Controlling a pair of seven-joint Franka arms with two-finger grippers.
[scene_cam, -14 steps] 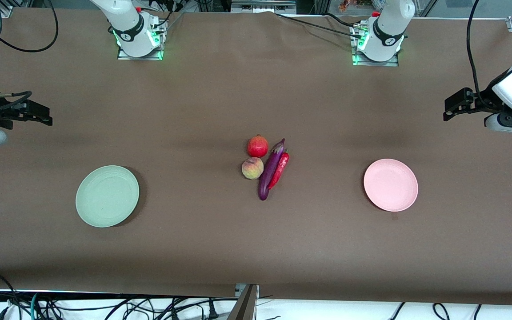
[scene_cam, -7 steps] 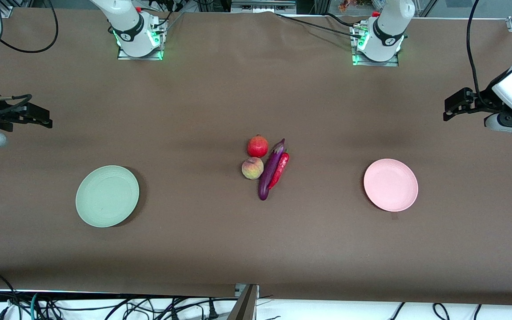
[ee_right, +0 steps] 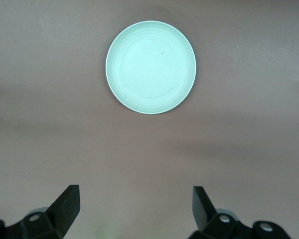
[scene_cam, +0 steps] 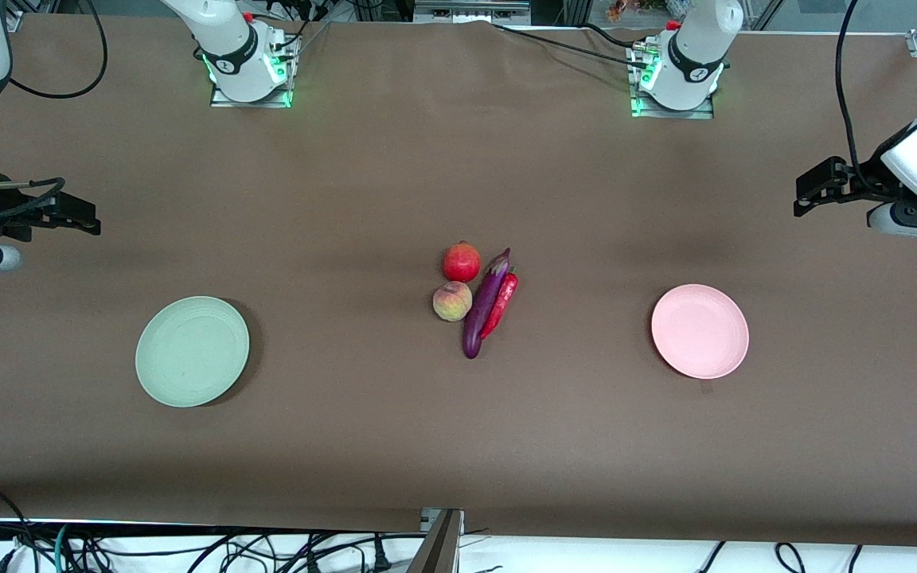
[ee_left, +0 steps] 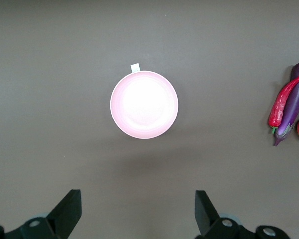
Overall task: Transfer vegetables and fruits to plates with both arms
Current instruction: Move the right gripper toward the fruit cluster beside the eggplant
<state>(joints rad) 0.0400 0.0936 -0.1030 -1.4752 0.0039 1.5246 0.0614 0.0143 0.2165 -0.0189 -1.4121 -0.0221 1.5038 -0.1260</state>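
Table lay under a brown cloth, running from the right arm's end to the left arm's. Both arms hung high at their own ends, well apart from the produce. The right gripper hovered over bare cloth at its end, above the pale green plate, its jaws spread wide and empty in the right wrist view. The left gripper hovered likewise at its end, above the pale pink plate, jaws also wide and holding nothing. Both plates were bare.

Between the plates, near the middle of the table, the four items sat bunched together. The eggplant lay slanted, its stem end farther from the front camera. The chili pepper lay touching it, on the side toward the left arm. The pomegranate and the peach sat just beside the eggplant toward the right arm's end, the peach nearer the camera.

Nothing had yet been transferred. The tight cluster looked to be the main risk: fingers closing on the chili could catch the eggplant too, or nudge it into the round fruits and set them rolling. Both arms reaching the same small spot together could also collide.
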